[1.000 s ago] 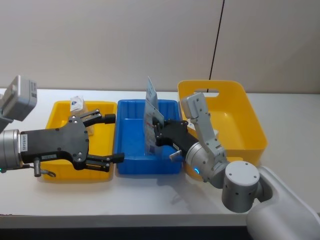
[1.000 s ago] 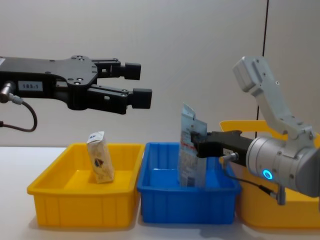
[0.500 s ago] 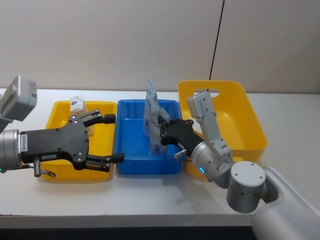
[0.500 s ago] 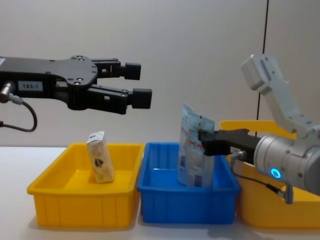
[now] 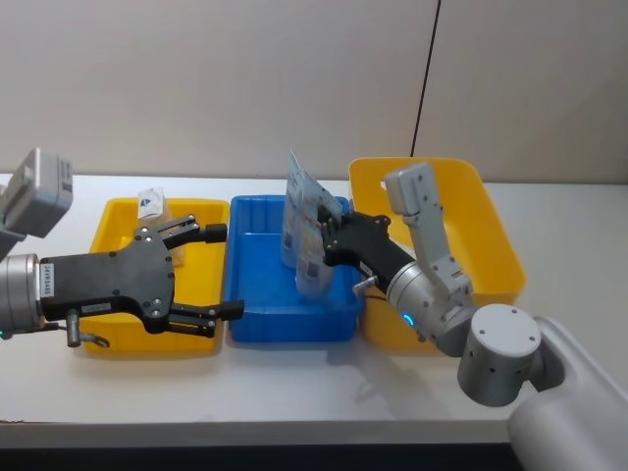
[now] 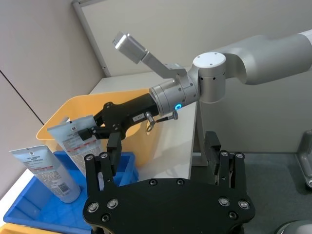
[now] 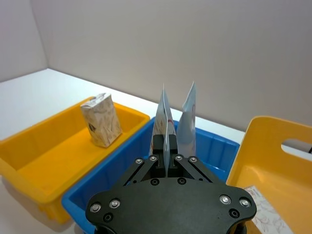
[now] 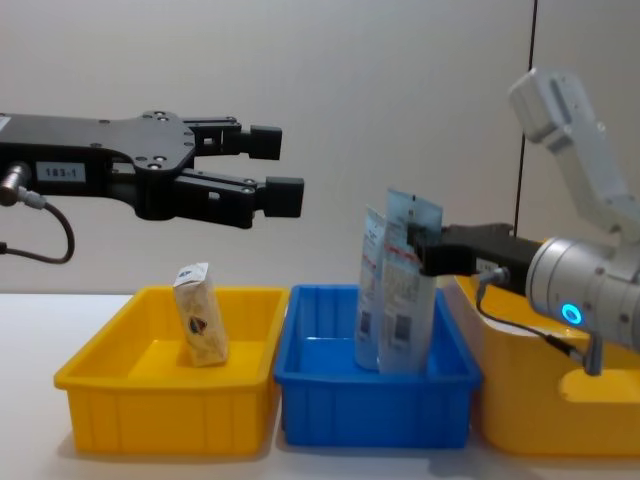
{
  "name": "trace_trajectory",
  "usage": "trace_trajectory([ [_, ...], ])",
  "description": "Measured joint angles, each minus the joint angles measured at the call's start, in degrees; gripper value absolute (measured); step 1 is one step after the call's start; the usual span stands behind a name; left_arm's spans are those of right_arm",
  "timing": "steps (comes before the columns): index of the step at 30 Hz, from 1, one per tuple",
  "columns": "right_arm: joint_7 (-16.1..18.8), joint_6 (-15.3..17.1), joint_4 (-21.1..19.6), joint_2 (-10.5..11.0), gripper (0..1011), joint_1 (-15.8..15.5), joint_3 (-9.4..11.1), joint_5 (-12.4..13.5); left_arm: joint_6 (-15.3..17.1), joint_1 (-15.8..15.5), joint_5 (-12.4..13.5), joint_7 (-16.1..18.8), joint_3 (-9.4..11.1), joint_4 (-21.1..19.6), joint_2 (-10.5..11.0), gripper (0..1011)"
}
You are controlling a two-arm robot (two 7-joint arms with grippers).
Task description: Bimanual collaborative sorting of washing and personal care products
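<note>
The right gripper (image 8: pixel 418 247) pinches a squeeze tube (image 8: pixel 405 300) upright in the blue bin (image 8: pixel 372 408), touching a second tube (image 8: pixel 370 290). The left gripper (image 8: pixel 275 165) hovers spread above the yellow bin (image 8: pixel 160 410); its label reads "183.1". Tube print is unreadable.

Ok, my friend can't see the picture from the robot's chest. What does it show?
The right gripper holds a light-blue squeeze tube upright in the blue bin, beside a second tube. The left gripper hovers open above a yellow bin that holds a small beige pack.
</note>
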Motion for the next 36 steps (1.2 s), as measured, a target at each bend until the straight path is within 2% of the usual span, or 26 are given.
trace_trajectory([
  [13,2.1,0.2,-3.6,0.5,23,-0.6,0.9,1.0,0.0,0.0,0.0,0.0,0.0,0.0,0.0,1001],
  [23,2.7,0.2,-8.2,1.4,23,-1.2,2.3,1.8,0.0,0.0,0.0,0.0,0.0,0.0,0.0,1001],
  [28,2.5,0.0,-10.8,2.3,23,-1.6,3.7,2.3,0.0,0.0,0.0,0.0,0.0,0.0,0.0,1001],
  [36,1.3,-0.3,-12.9,3.5,23,-1.9,5.9,2.4,0.0,0.0,0.0,0.0,0.0,0.0,0.0,1001],
])
